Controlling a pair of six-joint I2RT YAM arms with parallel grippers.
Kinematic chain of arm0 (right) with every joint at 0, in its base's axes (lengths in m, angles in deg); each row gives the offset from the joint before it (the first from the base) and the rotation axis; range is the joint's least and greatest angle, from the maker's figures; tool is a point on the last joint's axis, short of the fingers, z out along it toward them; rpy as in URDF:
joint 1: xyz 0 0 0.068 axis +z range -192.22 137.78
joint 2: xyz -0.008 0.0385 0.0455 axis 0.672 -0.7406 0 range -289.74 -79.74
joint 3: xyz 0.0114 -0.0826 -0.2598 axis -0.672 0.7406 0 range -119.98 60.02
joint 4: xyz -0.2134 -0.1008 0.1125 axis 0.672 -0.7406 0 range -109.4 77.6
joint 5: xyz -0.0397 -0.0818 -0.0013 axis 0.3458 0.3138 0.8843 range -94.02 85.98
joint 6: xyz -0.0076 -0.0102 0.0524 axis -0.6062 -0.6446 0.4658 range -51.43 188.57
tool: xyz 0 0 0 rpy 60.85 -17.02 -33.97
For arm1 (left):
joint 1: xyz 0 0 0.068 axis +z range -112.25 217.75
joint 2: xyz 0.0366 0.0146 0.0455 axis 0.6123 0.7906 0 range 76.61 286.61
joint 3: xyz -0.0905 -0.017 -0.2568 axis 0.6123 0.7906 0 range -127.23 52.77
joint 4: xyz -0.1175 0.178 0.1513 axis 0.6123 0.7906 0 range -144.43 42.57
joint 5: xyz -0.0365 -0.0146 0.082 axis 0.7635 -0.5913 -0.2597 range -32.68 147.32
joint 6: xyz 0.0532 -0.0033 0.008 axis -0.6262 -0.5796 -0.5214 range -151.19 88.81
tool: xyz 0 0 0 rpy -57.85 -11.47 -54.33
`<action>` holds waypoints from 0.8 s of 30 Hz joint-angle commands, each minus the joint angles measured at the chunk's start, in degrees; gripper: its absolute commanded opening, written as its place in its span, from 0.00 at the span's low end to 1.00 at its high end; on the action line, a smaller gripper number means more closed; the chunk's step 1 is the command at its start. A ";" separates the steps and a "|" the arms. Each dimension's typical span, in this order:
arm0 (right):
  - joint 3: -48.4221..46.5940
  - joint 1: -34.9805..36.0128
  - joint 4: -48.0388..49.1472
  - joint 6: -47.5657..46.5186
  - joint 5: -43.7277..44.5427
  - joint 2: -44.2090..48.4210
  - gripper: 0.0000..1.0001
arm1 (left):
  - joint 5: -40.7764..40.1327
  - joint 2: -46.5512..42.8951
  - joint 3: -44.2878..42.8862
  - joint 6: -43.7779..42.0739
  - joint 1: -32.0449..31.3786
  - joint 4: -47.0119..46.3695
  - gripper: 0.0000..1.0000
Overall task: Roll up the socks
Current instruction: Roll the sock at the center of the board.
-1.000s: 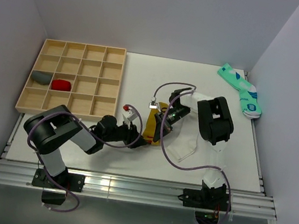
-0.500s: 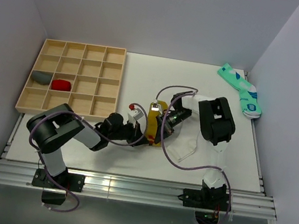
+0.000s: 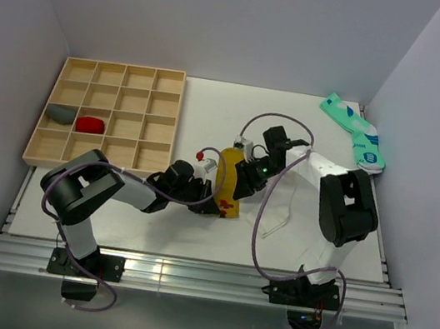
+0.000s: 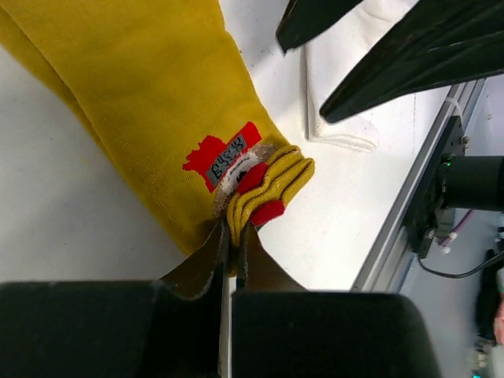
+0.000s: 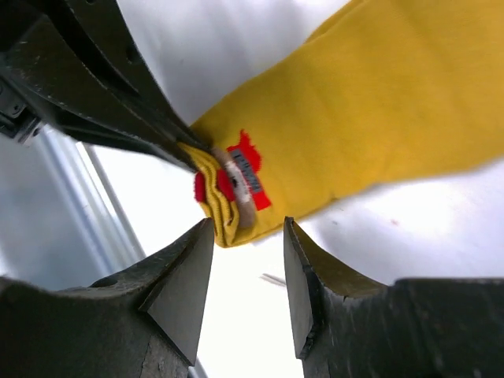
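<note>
In wooden tray [image 3: 123, 66]: grey bundle [image 3: 62, 114] & red bundle [image 3: 90, 124], adjacent cells. Yellow sock [image 4: 142, 102] & white sock [image 4: 335, 102] on table [image 3: 197, 101] right of tray. L jaws clenched on yellow sock's cuff; R jaws released.

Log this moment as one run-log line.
left end effector: shut on yellow sock cuff | right end effector: open, over same cuff | white sock: lying alongside

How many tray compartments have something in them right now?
2. A grey bundle sits in the wooden tray, leftmost compartment of the third row from the back; a red bundle in the one just right of it. Nothing covers the tray, so none looks hidden.
</note>
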 commanded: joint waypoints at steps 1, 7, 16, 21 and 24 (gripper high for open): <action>2.75 -0.80 6.78 2.13 5.23 4.70 0.48 | 1.52 1.08 -3.35 4.70 -0.14 6.21 0.00; 8.46 -0.89 11.09 -1.91 9.27 12.16 0.41 | 4.42 2.14 -6.25 9.98 -0.14 12.28 0.00; 20.33 1.30 19.44 -9.46 14.90 26.85 0.39 | 7.50 1.53 -6.34 14.38 -0.14 18.79 0.00; 26.92 9.03 22.78 -14.04 19.91 33.09 0.38 | 9.26 2.05 -7.92 14.73 -0.14 23.00 0.00; 30.18 14.66 24.36 -16.59 21.15 35.47 0.38 | 10.66 3.28 -8.80 15.61 0.13 23.54 0.00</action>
